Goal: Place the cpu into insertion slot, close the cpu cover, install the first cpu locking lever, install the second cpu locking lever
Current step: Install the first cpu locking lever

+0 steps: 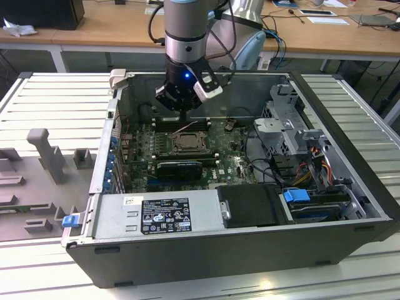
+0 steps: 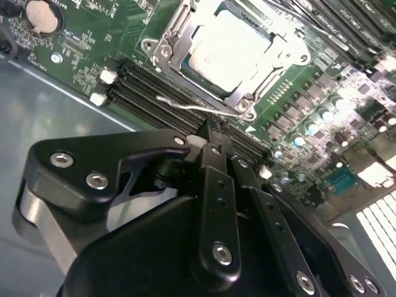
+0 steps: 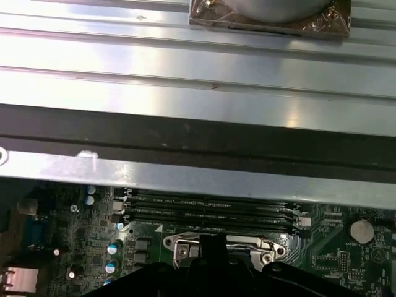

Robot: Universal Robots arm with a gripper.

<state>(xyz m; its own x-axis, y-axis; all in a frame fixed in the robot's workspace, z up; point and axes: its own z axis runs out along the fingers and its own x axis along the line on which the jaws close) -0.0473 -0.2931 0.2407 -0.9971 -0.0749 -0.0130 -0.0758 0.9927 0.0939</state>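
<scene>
The claw (image 1: pixel 182 107) is hanging inside the open computer case (image 1: pixel 250 250), which is sitting on the ribbed metal counter (image 1: pixel 50 100). The claw is hovering at the edge of the insertion slot (image 2: pixel 162 52), on the side bordering the black memory slots (image 2: pixel 136 86).

The cpu (image 2: pixel 232 46) is lying seated in the slot. Its pale top is showing through the window of the cpu cover (image 2: pixel 263 83), which is lying flat over it.

In the second wrist view the fingers are pressing together, with no gap showing between the tips. The tips are sitting right at a thin wire locking lever (image 2: pixel 185 106), whose free end is sticking out over the memory slots. The wire is not pinched between them.
</scene>
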